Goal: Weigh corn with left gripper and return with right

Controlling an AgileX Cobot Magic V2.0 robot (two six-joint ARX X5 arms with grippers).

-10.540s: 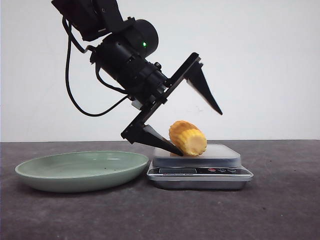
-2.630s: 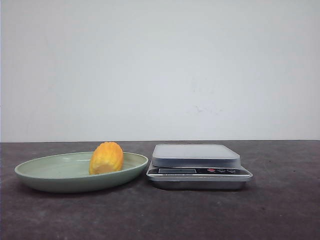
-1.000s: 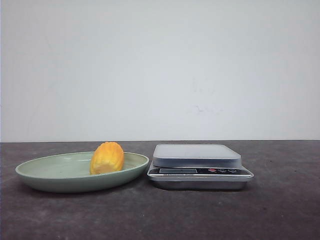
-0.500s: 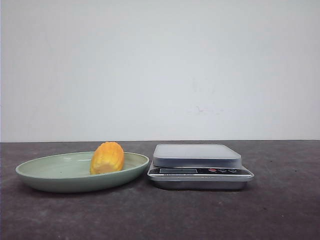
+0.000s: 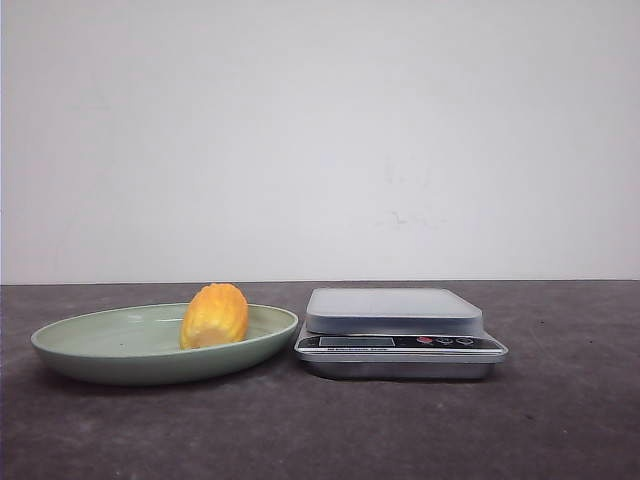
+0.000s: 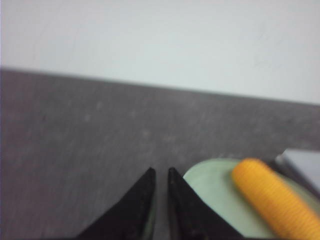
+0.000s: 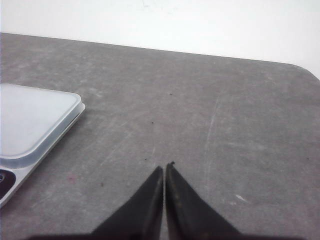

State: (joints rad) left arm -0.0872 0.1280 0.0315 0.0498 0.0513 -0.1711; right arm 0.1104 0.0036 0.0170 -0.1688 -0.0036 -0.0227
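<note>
Item: stubby yellow-orange ridged corn cob (image 5: pixel 214 316), lying in the pale green shallow ceramic plate (image 5: pixel 110 365) just left of the silver digital kitchen scale (image 5: pixel 400 333) on my dark grey desk (image 5: pixel 560 420). Scale lettering unreadable. My left tool (image 6: pixel 160 173): tips nearly together, empty. My right tool (image 7: pixel 164 168): tips together, empty.

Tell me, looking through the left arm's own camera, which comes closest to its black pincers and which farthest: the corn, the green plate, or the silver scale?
From the left gripper:
1. Green plate, its rim right beside the fingertips.
2. Corn, lying in the plate, farther in.
3. Scale, beyond the plate's far edge.
</note>
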